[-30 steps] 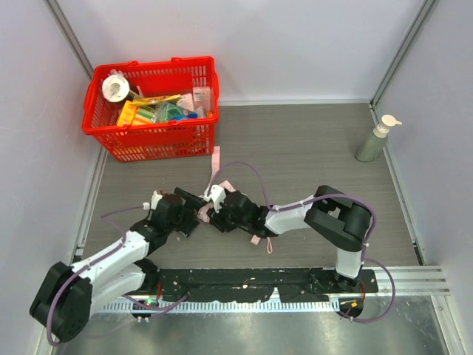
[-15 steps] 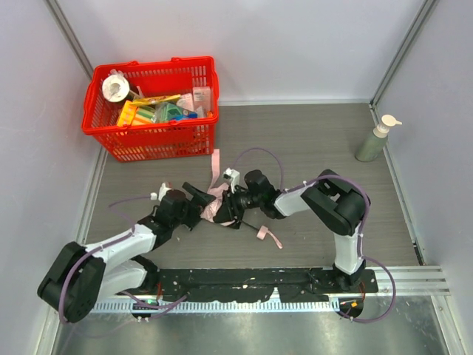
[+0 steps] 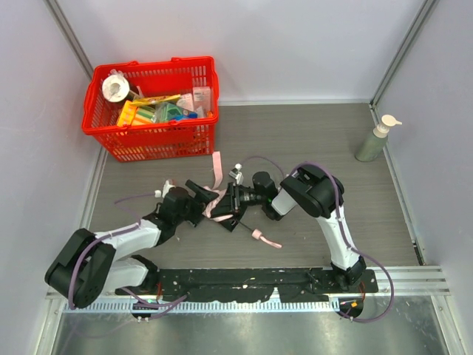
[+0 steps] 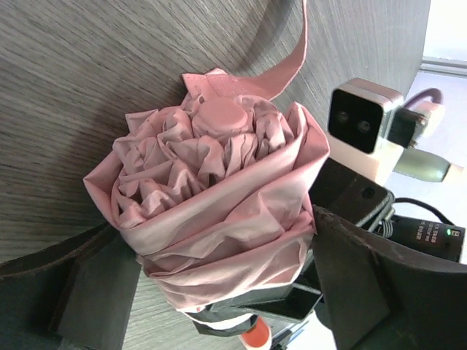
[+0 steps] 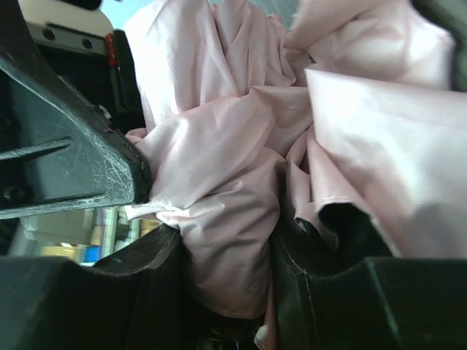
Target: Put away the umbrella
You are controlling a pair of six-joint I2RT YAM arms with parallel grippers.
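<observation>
The pale pink umbrella (image 3: 216, 205) lies folded on the grey table between my two grippers. Its thin black shaft (image 3: 238, 224) runs toward the near right to the small pink handle (image 3: 256, 234) and wrist strap (image 3: 271, 242). A loose pink closure strap (image 3: 217, 164) points toward the basket. My left gripper (image 3: 198, 208) is closing on the bunched fabric (image 4: 219, 182), with a dark finger (image 4: 365, 284) on each side. My right gripper (image 3: 233, 200) is shut on the fabric folds (image 5: 241, 219) from the other side, between its fingers (image 5: 124, 284).
A red plastic basket (image 3: 148, 132) full of small items stands at the back left. A green pump bottle (image 3: 373, 140) stands at the right wall. White walls close in the back and both sides. The arm bases' rail (image 3: 251, 281) runs along the near edge.
My left gripper has shifted a little toward the back. The right arm has folded up and moved left. The closure strap still points toward the basket.
</observation>
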